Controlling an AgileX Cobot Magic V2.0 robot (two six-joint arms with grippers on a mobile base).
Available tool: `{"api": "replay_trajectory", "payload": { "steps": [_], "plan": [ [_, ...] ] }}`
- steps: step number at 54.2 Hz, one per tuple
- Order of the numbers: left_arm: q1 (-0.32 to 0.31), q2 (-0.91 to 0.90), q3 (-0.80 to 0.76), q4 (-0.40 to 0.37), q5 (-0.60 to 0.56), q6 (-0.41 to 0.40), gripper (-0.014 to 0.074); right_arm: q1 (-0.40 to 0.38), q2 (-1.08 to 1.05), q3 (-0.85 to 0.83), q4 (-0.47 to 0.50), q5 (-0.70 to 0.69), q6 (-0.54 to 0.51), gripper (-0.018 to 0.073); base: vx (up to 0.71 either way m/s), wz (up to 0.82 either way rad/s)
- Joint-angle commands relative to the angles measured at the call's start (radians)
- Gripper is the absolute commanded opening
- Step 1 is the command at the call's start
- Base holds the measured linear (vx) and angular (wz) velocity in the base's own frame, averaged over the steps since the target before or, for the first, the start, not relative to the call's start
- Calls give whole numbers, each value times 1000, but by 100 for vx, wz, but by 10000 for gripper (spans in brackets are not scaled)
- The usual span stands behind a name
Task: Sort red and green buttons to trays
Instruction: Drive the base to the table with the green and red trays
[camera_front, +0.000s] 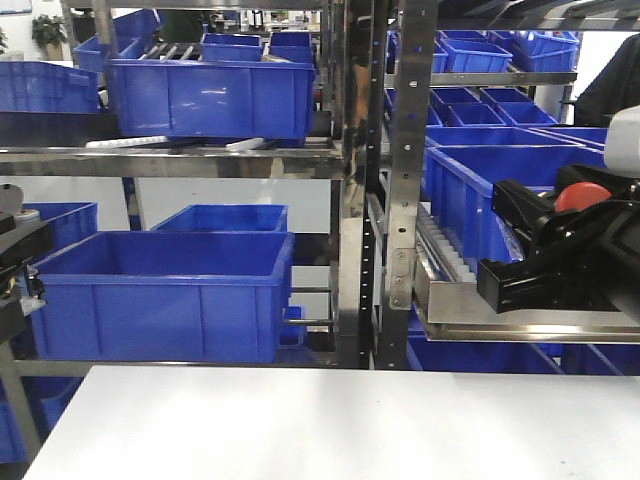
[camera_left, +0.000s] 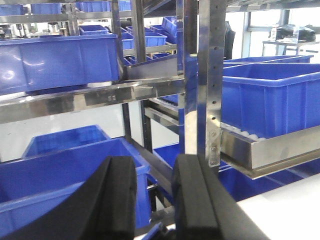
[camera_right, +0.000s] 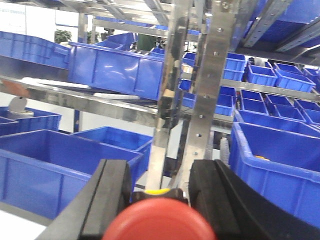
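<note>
My right gripper (camera_front: 530, 240) hangs at the right of the front view, level with the lower rack shelf, and is shut on the red button (camera_front: 588, 195). In the right wrist view the button's red cap (camera_right: 162, 222) fills the space between the black fingers (camera_right: 112, 200), with a yellow and dark body behind it. The left gripper (camera_left: 154, 170) is open with nothing between its fingers; only a dark part of it (camera_front: 15, 265) shows at the left edge of the front view. The green button and the trays are out of view.
A steel rack (camera_front: 360, 200) stands right behind the white table (camera_front: 330, 420). Deep blue crates (camera_front: 160, 295) fill its shelves. A roller shelf edge (camera_front: 520, 325) juts out just below my right gripper.
</note>
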Motion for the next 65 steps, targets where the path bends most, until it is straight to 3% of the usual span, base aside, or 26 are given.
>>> {"api": "replay_trajectory", "payload": {
  "steps": [1,65],
  "plan": [
    [-1,-14,-36,-82,13,-8,0,-1,-12,-37,-51,6,0,-9,-13,17],
    [-1,-14,-36,-82,13,-8,0,-1,-12,-37,-51,6,0,-9,-14,26]
  ]
}}
